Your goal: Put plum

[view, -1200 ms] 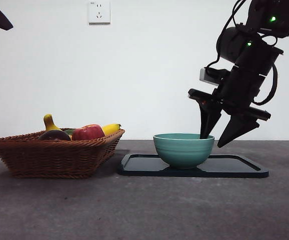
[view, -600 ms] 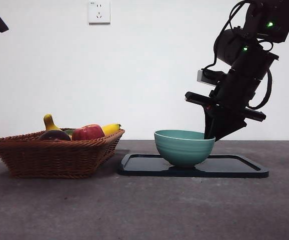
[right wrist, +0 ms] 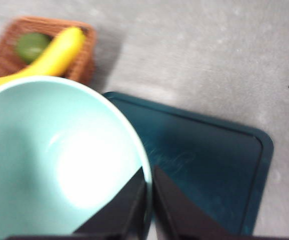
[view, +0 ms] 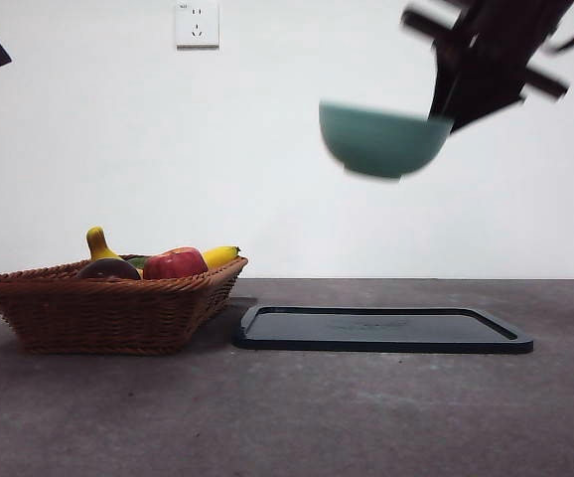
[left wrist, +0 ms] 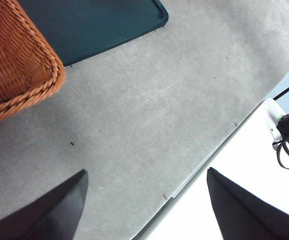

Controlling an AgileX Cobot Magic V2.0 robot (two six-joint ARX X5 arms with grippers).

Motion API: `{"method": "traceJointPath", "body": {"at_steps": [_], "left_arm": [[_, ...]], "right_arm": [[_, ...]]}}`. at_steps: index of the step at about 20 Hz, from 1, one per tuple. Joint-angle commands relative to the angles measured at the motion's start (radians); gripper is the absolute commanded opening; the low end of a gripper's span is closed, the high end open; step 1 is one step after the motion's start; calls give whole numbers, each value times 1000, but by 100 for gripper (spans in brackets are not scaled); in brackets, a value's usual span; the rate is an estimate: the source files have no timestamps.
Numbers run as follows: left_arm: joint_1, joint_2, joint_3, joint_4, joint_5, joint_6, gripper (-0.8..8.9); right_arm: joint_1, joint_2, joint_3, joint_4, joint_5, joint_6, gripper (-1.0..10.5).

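Right gripper (view: 444, 104): jaws pinched on the rim of the teal bowl (view: 381, 139), one inside, one outside — bowl held high, tipped a little, blurred.
Change: a second ago the bowl sat on the dark tray (view: 381, 329) with the jaws open astride its rim; half a second ago they had closed on it; now the bowl is well above the tray, which lies bare.
Left gripper (left wrist: 144, 210): jaws spread wide, holding nothing, over bare table (left wrist: 149, 115) near the wicker basket (left wrist: 19, 70).
Plum (view: 108, 268): in the basket, at its left side, beside the red apple (view: 175, 263) — untouched.
Also in basket: banana (right wrist: 44, 62), a green fruit (right wrist: 30, 45).
Reading: the receptacle is probably being repositioned first; plum pick not yet begun.
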Motion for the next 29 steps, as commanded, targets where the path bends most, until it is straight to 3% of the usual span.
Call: {"method": "traceJointPath", "body": {"at_steps": [1, 5, 10, 20, 29], "left_arm": [[-6, 7, 10, 4, 6, 20, 373], [-6, 7, 10, 5, 6, 21, 373], [-6, 7, 10, 4, 6, 21, 373], [-6, 7, 10, 4, 6, 21, 373], [-6, 7, 10, 3, 6, 20, 373]], "right_arm": [[16, -63, 22, -73, -8, -32, 8], [66, -159, -2, -187, -4, -70, 8], [149, -211, -140, -159, 30, -70, 8], [246, -184, -462, 93, 30, -7, 8], [247, -83, -521, 188, 48, -3, 8]]}}
